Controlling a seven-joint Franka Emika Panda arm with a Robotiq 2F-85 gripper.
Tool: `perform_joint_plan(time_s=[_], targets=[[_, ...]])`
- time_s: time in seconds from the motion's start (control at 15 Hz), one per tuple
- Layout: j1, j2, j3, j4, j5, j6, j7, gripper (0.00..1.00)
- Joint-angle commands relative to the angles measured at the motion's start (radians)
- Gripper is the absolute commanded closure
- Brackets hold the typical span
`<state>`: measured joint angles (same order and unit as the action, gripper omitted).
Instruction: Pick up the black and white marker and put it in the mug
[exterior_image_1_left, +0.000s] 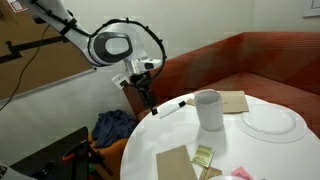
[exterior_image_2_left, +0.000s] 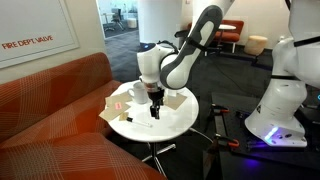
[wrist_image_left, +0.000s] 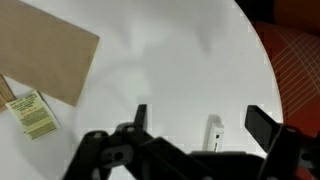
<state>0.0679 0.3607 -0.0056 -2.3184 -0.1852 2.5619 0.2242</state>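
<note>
Hovered with jaws apart over slim black and white marker, seemingly flat on smooth round white table, near plain cylindrical mug.

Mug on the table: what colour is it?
The mug is white, clearest in an exterior view.

The round tabletop is plain white. The black and white marker has a white barrel and a black cap end. The mug is white to light grey, and the plate is white. A paper sheet is tan-brown, and the small packet is yellow-green with dark print. The sofa is orange-red with a fine ribbed pattern. The end effector is black, on a white arm. A wall sign has red lettering on white.
</note>
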Motion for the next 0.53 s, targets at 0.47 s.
perform_joint_plan(time_s=[0.47], targets=[[0.119, 0.137, -0.103, 0.114, -0.026, 0.149, 0.128, 0.0]])
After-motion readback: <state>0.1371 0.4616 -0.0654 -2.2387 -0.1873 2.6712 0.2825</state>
